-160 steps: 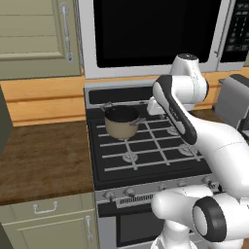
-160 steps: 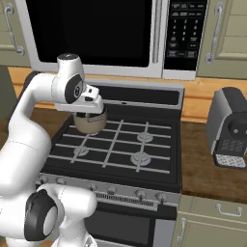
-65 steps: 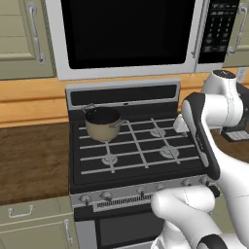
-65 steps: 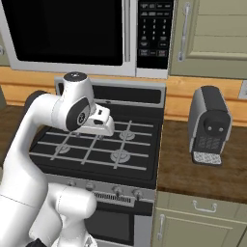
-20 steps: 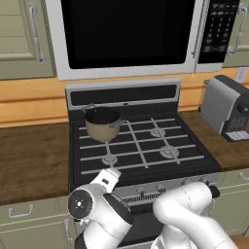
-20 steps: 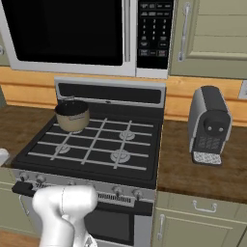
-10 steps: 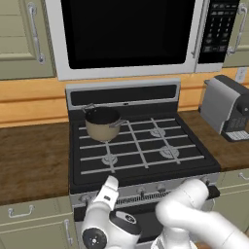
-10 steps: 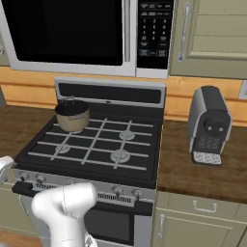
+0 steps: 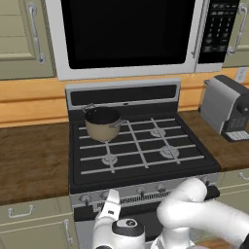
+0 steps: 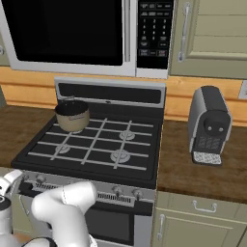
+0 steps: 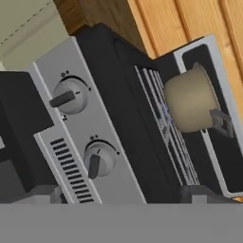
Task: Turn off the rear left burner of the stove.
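The stove [image 9: 192, 163] has a black top, grates and a silver front strip with small knobs. A tan saucepan [image 9: 102, 124] stands on its rear left corner and hides the rear left burner. My gripper [image 9: 113, 197] is low in front of the strip's left end, also seen at the left edge of the right base view as the gripper [image 10: 10, 180]. In the rolled hand view the gripper [image 11: 124, 197] is open, its fingertips [image 11: 45, 194] wide apart. Two knobs lie ahead: one knob [image 11: 70, 96] farther off and another knob [image 11: 98, 160] nearer. The saucepan [image 11: 190, 99] shows beyond them.
A microwave [image 9: 131, 34] with a black door hangs above the stove. A grey coffee machine [image 10: 208, 126] stands on the wooden counter [image 10: 193, 173] to the right. Wooden counter [image 9: 31, 163] and cabinet drawers [image 9: 34, 219] lie to the left.
The arm has swung from above the stovetop down in front of the stove. In the last second the hand drifted slightly right and lower along the front strip. The views shifted early on.
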